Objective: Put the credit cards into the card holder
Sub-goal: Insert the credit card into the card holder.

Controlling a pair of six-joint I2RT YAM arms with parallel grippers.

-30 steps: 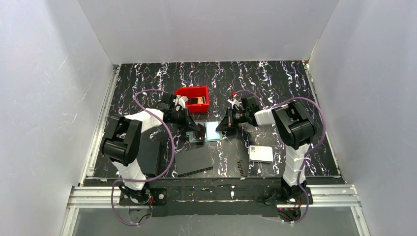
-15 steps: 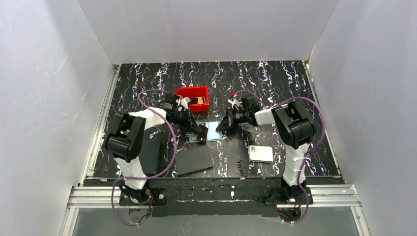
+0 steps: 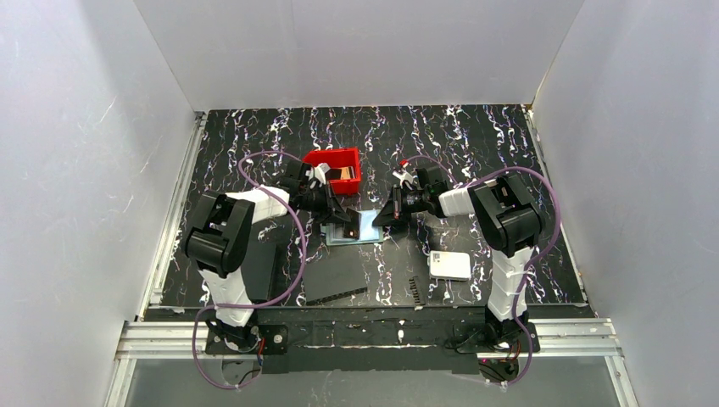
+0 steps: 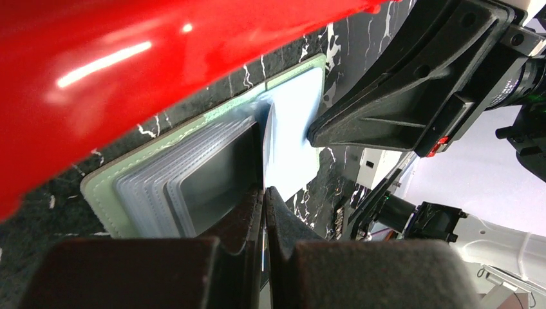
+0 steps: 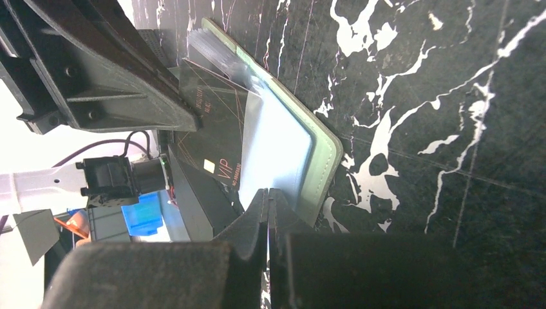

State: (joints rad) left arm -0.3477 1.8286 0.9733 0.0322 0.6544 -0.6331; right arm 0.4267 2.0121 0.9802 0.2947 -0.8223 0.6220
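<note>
**Left gripper over the card holder; dark card at the pocket mouth**

- **Moved in the last second:** the left gripper [image 3: 348, 227] has moved a little away from the bases. It is still over the holder's left half. The right gripper [image 5: 268, 193] has kept its place.
- **Meaning for the task:** judged as insertion under way, not complete, since most of the card is still outside the sleeve.
- **Item held:** one dark card [image 5: 216, 138] lettered VIP, pinched between the closed left fingers. Its leading corner appears tucked under the translucent pockets [image 4: 193, 177].
- **Right gripper:** jaws closed, tip on the holder's right leaf. The view is too tight to tell whether it pinches a clear sleeve or only presses down.
- **Location:** the holder lies open on the table, just in front of the red bin [image 3: 331, 153], between the two grippers.
- **Pose:** the left arm reaches forward and inward, wrist low, fingers at a shallow angle to the table. The right arm mirrors it from the other side, forearm pointing left.
</note>
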